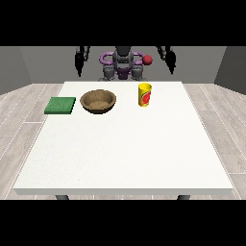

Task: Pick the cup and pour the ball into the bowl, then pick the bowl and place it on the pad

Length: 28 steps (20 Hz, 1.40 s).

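Front view: I log the yellow cup (144,94) upright on the white bench (125,153). From that cup, the brown bowl (98,101) sits to the view's left, the green pad (60,105) farther left. Both hands (79,60) (169,57) hang raised behind the cup; I cannot tell how their fingers lie. The ball is visible beside my torso.

A: State object positions relative to the bowl (98,101).

B: Green pad (60,105) lies flat at its view-left, apart. Yellow cup (144,94) stands upright at its view-right, apart. All rest on the white table (125,153).

A: Hands?

B: Both hang behind the table's far edge, away from the bowl.
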Available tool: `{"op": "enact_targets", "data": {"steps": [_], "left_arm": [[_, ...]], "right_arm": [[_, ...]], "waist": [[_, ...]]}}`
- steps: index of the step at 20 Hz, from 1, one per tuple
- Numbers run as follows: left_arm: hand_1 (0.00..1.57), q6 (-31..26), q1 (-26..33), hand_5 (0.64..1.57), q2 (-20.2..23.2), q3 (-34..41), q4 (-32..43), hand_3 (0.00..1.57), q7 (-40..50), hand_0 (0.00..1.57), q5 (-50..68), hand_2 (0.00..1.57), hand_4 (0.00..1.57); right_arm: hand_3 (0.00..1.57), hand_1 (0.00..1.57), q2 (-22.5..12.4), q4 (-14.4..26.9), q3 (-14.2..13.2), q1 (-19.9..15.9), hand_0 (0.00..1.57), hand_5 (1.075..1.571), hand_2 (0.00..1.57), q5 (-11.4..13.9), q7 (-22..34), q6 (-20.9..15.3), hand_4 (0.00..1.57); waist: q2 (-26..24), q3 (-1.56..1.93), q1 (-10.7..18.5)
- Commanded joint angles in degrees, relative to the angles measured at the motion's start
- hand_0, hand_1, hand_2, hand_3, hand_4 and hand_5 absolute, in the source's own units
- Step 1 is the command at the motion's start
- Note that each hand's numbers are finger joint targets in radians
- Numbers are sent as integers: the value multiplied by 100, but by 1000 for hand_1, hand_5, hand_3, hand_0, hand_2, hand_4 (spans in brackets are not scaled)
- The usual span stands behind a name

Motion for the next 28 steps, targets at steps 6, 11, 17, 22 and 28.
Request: {"op": "enact_targets", "data": {"steps": [6, 11, 17, 22, 28], "left_arm": [[0, -104, -118, 1557, 278, 30, -616, 0, 619, 0, 86, 0, 0], [0, -11, -700, 1554, 67, 420, -1023, 0, 1129, 0, 811, 0, 0], [0, -194, -1287, 1544, 414, 1061, -452, 0, 739, 0, 1049, 0, 0], [0, -480, -1061, 1528, 227, 968, 48, 0, -508, 0, 833, 0, 0], [0, -324, -679, 1526, -341, 618, 901, 0, -1959, 0, 246, 0, 0]], "right_arm": [[0, 0, -301, -631, -108, -92, 0, 1569, 0, -37, 606, 16, 0], [0, 0, -1093, -436, -1295, -72, 0, 1570, 0, -1506, 354, 1259, 0], [0, 0, -881, -825, -1140, -356, 0, 1570, 0, -1455, 421, 1221, 0], [0, 0, -671, -217, -1200, -275, 0, 1570, 0, -1205, -590, 1364, 0], [0, 0, -607, -68, -1139, -413, 0, 1571, 0, -1021, -700, 1281, 0]], "waist": [[-1555, 45, -106], [-681, 65, -276], [-77, 63, -538], [458, 64, -426], [642, 62, -441]]}}
